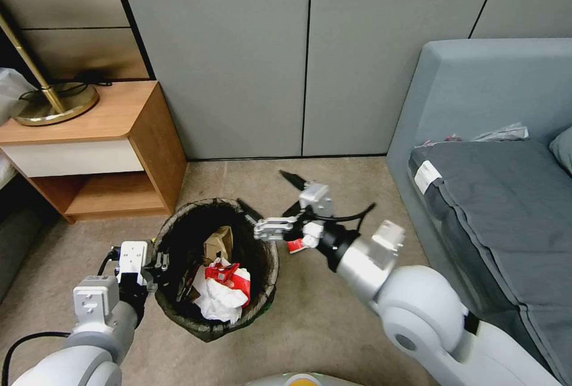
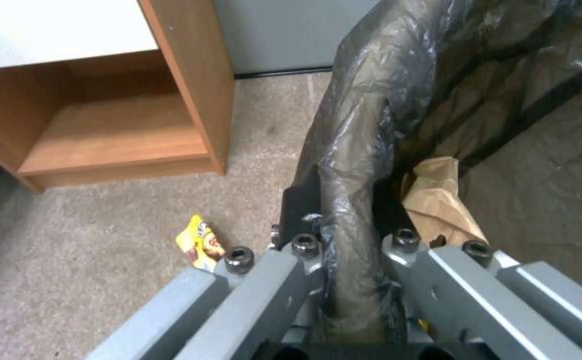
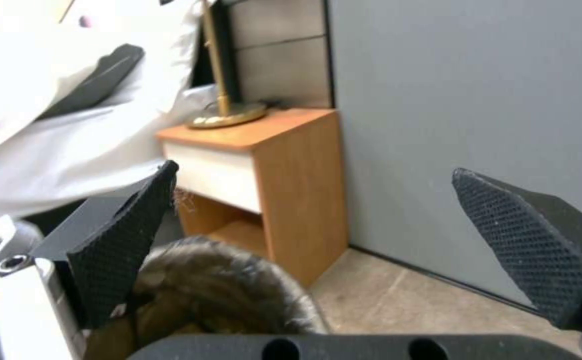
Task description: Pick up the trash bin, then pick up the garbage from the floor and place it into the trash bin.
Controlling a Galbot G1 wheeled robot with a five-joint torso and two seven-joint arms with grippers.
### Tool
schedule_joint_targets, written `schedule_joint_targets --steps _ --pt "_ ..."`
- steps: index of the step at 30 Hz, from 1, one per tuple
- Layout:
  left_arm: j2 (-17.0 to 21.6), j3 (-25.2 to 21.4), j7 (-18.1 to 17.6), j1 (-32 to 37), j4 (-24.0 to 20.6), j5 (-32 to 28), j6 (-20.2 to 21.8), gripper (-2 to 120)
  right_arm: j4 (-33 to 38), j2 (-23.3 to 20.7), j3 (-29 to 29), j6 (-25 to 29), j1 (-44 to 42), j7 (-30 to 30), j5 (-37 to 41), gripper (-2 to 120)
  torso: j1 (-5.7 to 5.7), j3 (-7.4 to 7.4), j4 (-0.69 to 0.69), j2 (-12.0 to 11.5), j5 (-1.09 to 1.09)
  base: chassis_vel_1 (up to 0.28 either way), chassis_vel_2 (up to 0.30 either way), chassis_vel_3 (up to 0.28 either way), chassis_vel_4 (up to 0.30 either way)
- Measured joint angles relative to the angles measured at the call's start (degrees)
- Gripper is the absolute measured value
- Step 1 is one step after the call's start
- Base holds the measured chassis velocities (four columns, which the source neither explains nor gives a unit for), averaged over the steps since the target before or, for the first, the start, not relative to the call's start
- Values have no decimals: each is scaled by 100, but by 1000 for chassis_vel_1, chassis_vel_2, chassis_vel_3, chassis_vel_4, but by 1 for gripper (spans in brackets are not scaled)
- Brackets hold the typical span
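Closest to me, my left gripper is clamped on the near-left rim of the trash bin, and the left wrist view shows it well: both fingers pinched on the bag-wrapped rim, one inside and one outside. The bin sits on the carpet right in front of the base, tipped a little, with garbage already in it: crumpled white paper, a red-and-white carton on top of that, and a brown paper bag further in. A small yellow snack wrapper lies on the floor just outside the bin, beside the left gripper. A bit further out, my right gripper hovers over the bin's far-right rim, fingers spread wide with nothing between them. There's a red scrap showing just under that wrist; can't tell whether it's on the floor or touching the arm. Beyond that: wooden nightstand far left with a brass lamp base, grey sofa on the right, grey wall panels behind.
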Motion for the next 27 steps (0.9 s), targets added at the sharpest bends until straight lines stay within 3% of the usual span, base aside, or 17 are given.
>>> schedule_joint_targets --steps 8,16,27 --pt "-26 -36 9 10 0 -20 0 2 203 130 811 130 -657 46 -261 100 0 0 0 0 0 0 0 0 0" --pt "-188 -119 14 36 0 -19 -15 2 54 619 1823 659 -2006 76 -1803 100 0 0 0 0 0 0 0 0 0" --pt "-390 -250 145 154 0 117 -138 2 -125 1399 2265 1300 -3218 30 -2770 100 0 0 0 0 -1 0 0 0 0"
